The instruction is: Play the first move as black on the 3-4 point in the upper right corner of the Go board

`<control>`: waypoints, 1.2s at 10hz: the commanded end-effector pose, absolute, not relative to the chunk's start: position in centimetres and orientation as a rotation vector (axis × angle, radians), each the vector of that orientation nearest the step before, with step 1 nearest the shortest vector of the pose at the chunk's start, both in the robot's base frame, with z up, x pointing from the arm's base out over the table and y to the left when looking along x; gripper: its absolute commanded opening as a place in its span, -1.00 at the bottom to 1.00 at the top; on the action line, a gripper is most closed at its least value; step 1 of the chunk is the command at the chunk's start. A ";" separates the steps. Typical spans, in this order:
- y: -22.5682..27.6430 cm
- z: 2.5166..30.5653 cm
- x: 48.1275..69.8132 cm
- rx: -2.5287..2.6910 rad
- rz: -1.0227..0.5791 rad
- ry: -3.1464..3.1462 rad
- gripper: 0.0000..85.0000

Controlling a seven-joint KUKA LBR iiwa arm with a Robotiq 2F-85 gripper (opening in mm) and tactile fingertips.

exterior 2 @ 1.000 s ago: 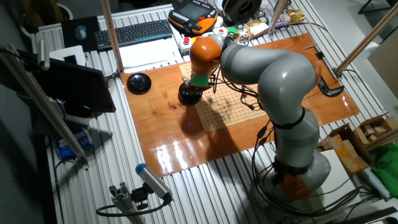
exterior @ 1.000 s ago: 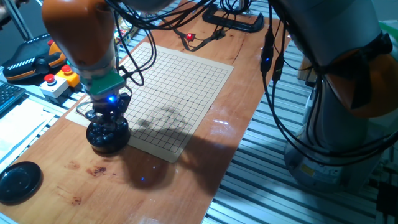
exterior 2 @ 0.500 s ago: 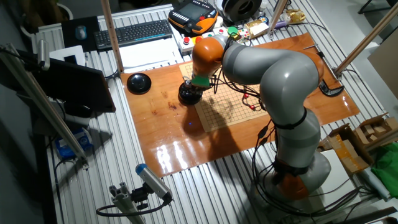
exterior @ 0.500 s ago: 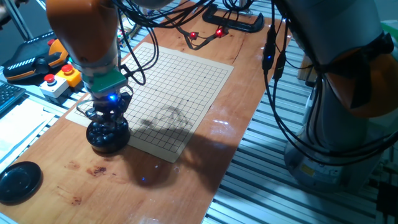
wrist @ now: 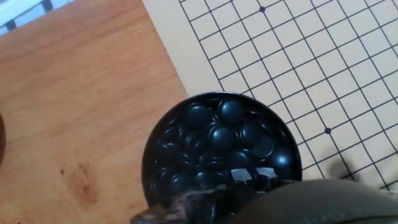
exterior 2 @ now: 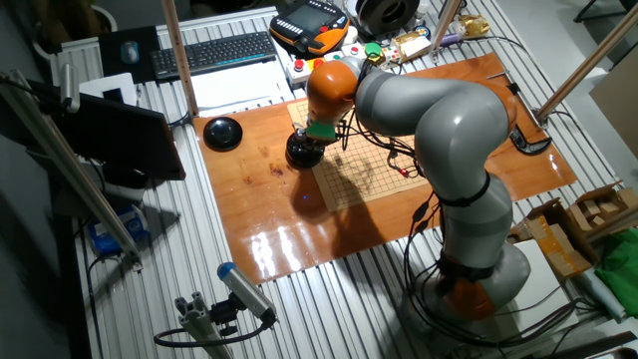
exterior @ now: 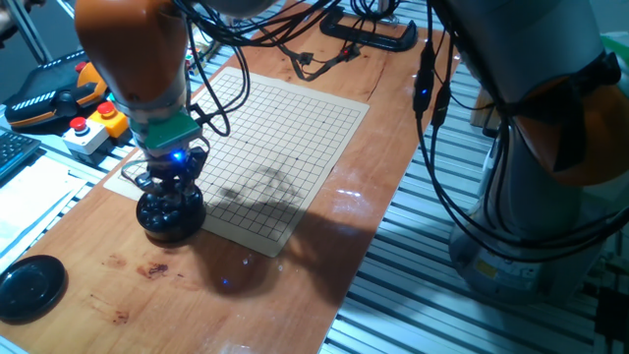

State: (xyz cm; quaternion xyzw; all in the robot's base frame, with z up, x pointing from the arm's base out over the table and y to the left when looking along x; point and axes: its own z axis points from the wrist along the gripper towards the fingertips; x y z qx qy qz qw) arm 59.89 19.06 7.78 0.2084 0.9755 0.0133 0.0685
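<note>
Nothing sits on the Go board (exterior: 280, 147) yet. Pincer (exterior: 167, 189) hangs right over the black bowl (wrist: 221, 149) of stones beside the board on the wooden surface (exterior: 285, 285); it's shut, but whether it's pinching a stone, I can't tell. Picking, carrying and placing remain.

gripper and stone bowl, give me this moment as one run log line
gripper: low over bowl of black stones, shut, grip on a stone unclear | go board: no stones on it | bowl lid: off, on table
</note>
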 end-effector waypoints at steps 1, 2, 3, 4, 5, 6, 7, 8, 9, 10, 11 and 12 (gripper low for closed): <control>19.1 7.4 60.0 0.625 0.043 2.937 -0.85; 19.0 7.0 60.2 0.618 0.041 2.935 -0.81; 19.0 6.8 60.3 0.613 0.041 2.936 -0.76; 18.9 6.8 60.4 0.611 0.038 2.936 -0.68; 18.9 6.8 60.3 0.611 0.035 2.937 -0.63; 18.9 6.8 60.3 0.611 0.033 2.937 -0.58; 18.9 6.8 60.4 0.606 0.032 2.939 -0.62; 18.9 6.8 60.4 0.605 0.037 2.940 -0.82; 19.0 6.8 60.3 0.605 0.034 2.942 -0.78; 19.0 7.0 60.3 0.607 0.032 2.941 -0.54; 19.0 7.1 60.2 0.609 0.029 2.942 -0.46; 19.0 7.2 60.2 0.610 0.031 2.943 -0.58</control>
